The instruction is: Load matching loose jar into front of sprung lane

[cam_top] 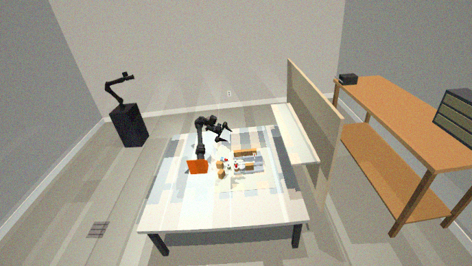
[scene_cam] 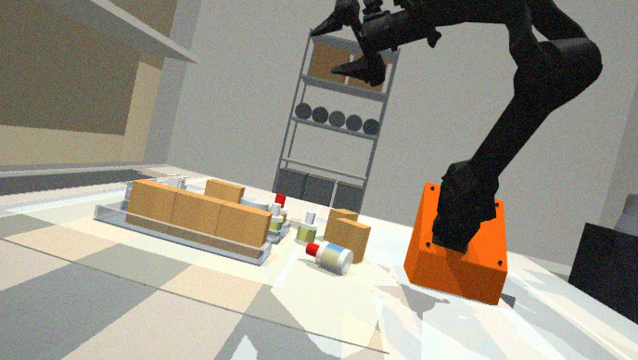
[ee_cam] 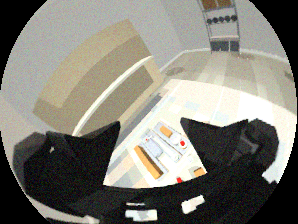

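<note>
Fingers (scene_cam: 352, 71) spread wide and empty, my gripper (scene_cam: 354, 44) hangs high above the table (cam_top: 223, 212), well apart from everything I am meant to handle. Through the wrist camera the two dark fingers frame the shelf tray (ee_cam: 160, 152) far below, small between them.

Below, in the exterior view, the lane fixture (scene_cam: 185, 232) sits on the table with tan boxes (scene_cam: 197, 213) along its near side. At its front end stands a red-capped jar (scene_cam: 279, 204); whether it is on the lane floor I cannot tell from here. Just beside the fixture stands a white-capped jar (scene_cam: 307, 228) with a green label, upright. Nearer the camera a red-capped loose jar (scene_cam: 330, 256) with a pale blue-and-cream label lies on its side, just in front of two small tan blocks (scene_cam: 348, 232). By cap colour, I judge the lying jar to be the match.

It looks rigid, smooth and round, probably light, and so likely to roll or slip if pinched badly. I would take it across the body, mid-label, with my fingers square to its axis, clear of the narrower cap. It must then be stood upright before it meets the lane front. Nothing of the task is yet done.

My orange base block (scene_cam: 456, 252) stands to the right.
</note>
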You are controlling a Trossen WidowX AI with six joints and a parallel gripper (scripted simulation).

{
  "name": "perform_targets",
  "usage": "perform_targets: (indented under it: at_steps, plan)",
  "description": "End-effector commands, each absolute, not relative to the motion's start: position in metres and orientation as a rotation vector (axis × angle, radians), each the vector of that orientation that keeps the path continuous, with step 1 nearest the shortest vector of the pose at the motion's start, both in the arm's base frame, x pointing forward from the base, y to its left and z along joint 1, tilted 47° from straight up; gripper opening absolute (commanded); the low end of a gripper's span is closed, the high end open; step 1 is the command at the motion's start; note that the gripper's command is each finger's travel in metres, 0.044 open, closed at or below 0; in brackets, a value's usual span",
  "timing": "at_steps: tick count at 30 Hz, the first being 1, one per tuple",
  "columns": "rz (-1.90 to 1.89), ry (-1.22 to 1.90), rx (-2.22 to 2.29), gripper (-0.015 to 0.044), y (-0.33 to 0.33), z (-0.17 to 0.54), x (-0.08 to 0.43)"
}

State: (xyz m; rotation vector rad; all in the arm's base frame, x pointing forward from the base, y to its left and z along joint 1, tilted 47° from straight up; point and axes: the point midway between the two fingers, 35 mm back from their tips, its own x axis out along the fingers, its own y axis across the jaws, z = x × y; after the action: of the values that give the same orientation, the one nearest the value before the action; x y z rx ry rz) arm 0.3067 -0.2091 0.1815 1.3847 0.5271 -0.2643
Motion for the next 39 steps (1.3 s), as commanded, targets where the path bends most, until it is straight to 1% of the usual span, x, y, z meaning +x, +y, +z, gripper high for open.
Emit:
perform_targets:
  at_steps: [1, 8, 14, 18, 30, 39]
  plan:
    - [-0.124, 0.856, 1.139, 0.0440, -0.166, 0.119, 0.319]
    - [0.146, 1.173, 0.882, 0.0440, -0.110, 0.062, 0.311]
    - [0.487, 1.398, 0.658, 0.0440, -0.060, 0.026, 0.288]
    - [0.699, 1.484, 0.553, 0.0440, -0.035, 0.013, 0.271]
    - [0.702, 1.485, 0.551, 0.0440, -0.042, 0.006, 0.270]
    - [0.703, 1.484, 0.552, 0.0440, -0.016, -0.018, 0.268]
